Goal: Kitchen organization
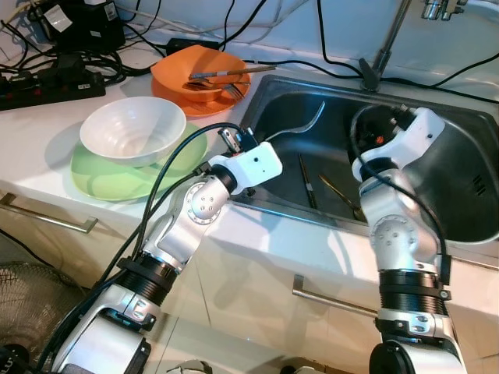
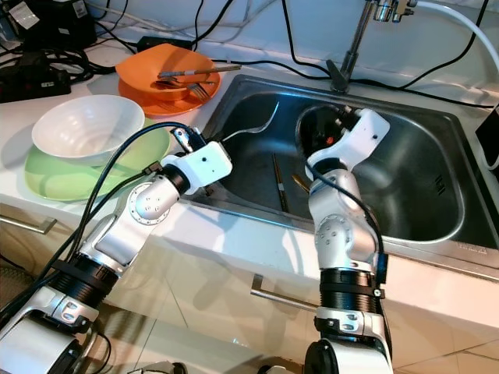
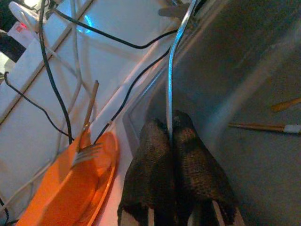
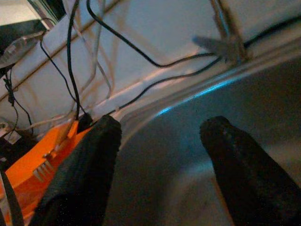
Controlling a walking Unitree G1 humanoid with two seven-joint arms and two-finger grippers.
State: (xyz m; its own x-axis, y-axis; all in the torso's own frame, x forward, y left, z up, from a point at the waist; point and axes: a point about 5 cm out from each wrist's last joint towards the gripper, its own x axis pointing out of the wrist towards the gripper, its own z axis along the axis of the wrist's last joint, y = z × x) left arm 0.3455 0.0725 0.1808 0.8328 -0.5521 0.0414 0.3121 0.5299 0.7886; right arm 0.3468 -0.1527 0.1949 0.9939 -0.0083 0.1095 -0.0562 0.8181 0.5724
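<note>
My left gripper (image 3: pixel 170 127) is shut on the handle of a thin silver utensil (image 1: pixel 300 128), held in the air above the left side of the steel sink (image 1: pixel 460 179). The utensil's curved shaft (image 3: pixel 169 70) runs up and away from the fingertips; its far end is hard to make out. My right gripper (image 4: pixel 160 125) hangs open over the middle of the sink basin with nothing between its fingers. On the sink floor lie a dark utensil (image 1: pixel 306 181) and a wooden-handled one (image 1: pixel 339 195). An orange plate (image 1: pixel 199 74) left of the sink carries a fork (image 1: pixel 226 74).
A white bowl (image 1: pixel 132 128) rests on a green plate (image 1: pixel 101 175) on the counter at the left. Power strips and tangled cables (image 1: pixel 54 78) crowd the back left. The tap (image 1: pixel 390 39) rises behind the sink. Cabinet handles (image 1: pixel 47 218) line the front below.
</note>
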